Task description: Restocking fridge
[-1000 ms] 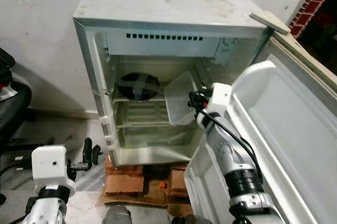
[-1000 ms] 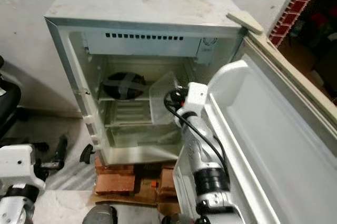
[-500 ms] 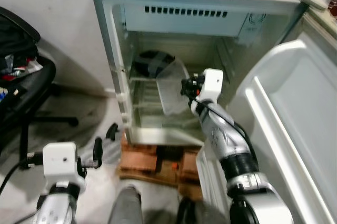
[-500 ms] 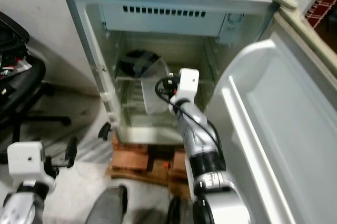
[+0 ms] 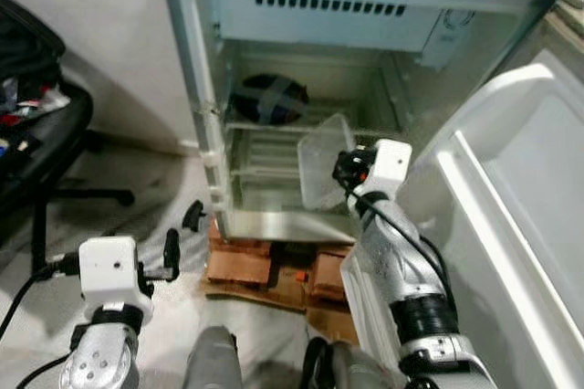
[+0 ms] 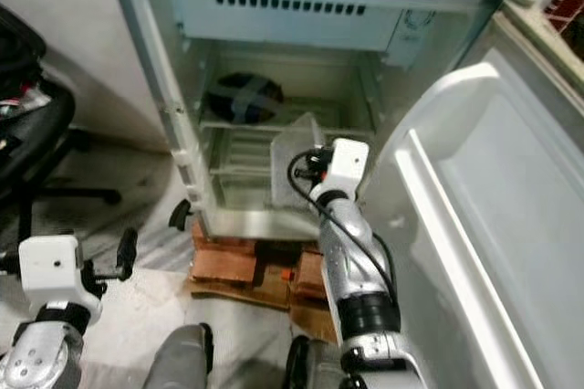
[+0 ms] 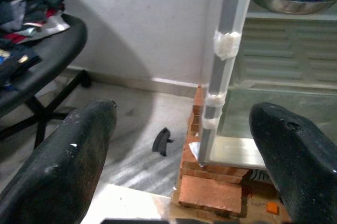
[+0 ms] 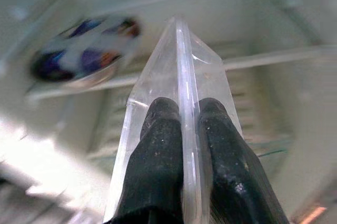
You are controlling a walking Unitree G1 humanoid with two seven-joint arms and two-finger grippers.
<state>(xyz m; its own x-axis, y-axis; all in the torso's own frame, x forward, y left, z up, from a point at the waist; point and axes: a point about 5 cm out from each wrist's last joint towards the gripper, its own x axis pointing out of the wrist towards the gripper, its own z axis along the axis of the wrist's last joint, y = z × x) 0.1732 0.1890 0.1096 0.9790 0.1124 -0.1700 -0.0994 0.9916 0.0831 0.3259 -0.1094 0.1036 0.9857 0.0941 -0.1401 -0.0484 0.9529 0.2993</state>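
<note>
**Clear container held at the mouth of the open fridge**

We see a small fridge (image 5: 301, 97) standing on a stack of red bricks (image 5: 265, 266) against a pale wall, its door (image 5: 511, 215) swung wide on our right. The floor (image 5: 155, 197) around it is grey and streaked. To our left a black office chair (image 5: 46, 133) carries a heap of clothes, and a small dark scrap (image 7: 161, 141) lies on the floor near the bricks.

Our right gripper (image 8: 181, 129) has its jaws closed tight on the rim of a clear plastic container (image 5: 321, 170), one black finger on each side of the thin wall. The container is held edge-on just in front of the fridge's middle shelves (image 5: 260, 165). On the upper shelf sits a metal bowl (image 5: 267, 99) covered in something dark with blue markings; the right wrist view blurs it, so we cannot tell what the covering is.

Our left gripper (image 7: 179, 145) hangs low beside the fridge's left edge, jaws spread wide with nothing between them.

The door is cut off at the frame's right edge, and the fridge's lowest compartment is empty.
</note>
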